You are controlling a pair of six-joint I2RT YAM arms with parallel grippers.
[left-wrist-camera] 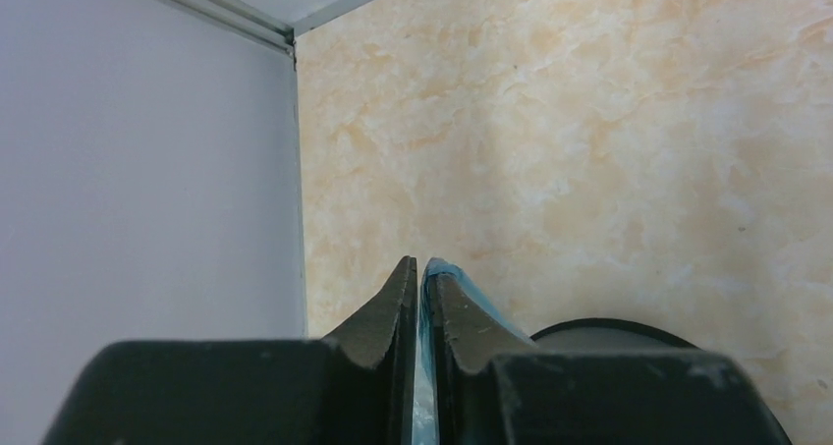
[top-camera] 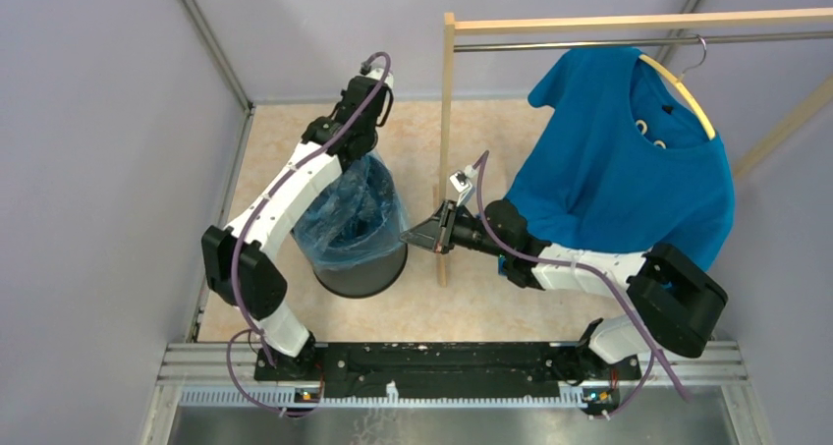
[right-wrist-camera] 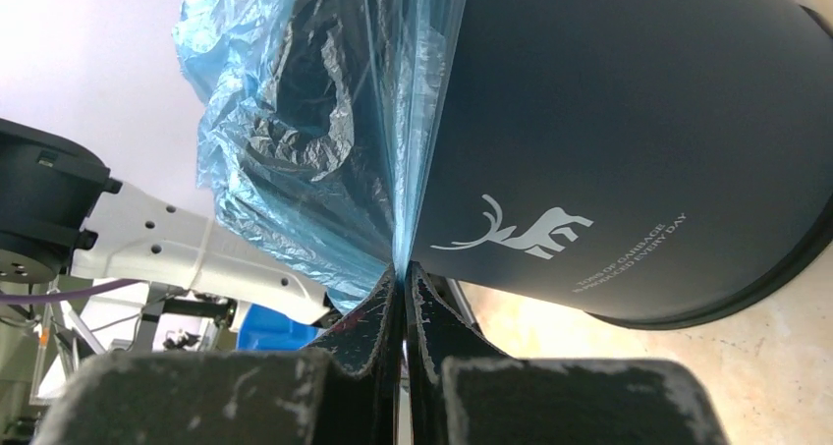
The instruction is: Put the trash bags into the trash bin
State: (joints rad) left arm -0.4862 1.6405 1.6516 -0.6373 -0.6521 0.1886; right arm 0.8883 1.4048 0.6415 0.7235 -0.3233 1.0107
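Bin [top-camera: 365, 280] close to the counter's [top-camera: 491, 303] left edge, bag [top-camera: 344, 214] bunched across its mouth, wooden post [top-camera: 444, 150] just right of it, right gripper [top-camera: 404, 237] filling the narrow gap between, shirt [top-camera: 609, 170] hanging over the right side, bare strips along the far and near edges.

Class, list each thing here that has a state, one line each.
left tool, shut on trash bag
right tool, shut on trash bag
trash bag, spread across the trash bin mouth
trash bin, upright
T-shirt, hanging on hanger
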